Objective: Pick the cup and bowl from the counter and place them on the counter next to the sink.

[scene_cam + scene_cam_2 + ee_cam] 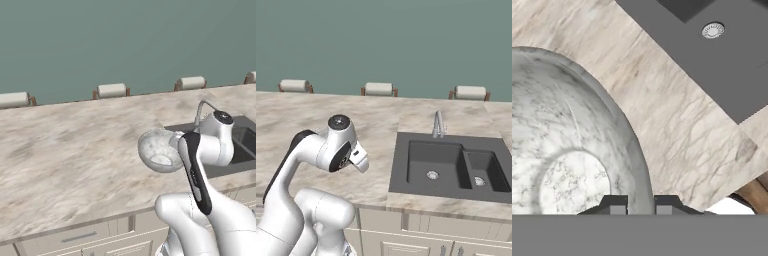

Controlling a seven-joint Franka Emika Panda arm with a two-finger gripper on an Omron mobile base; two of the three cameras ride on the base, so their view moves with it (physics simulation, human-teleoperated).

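beige marbled counter [75, 145] beneath a teal wall, with the dark double-basin sink [448, 167] set at its near edge. the gripper [641, 204] pinches the rim of the speckled bowl [159, 150] between nearly closed fingers, holding it tilted above the counter just beside the sink. judged stage: the bowl is in transit and not yet set down on the stone next to the basin; the cup's whereabouts cannot be told, so its share of the task stays unconfirmed
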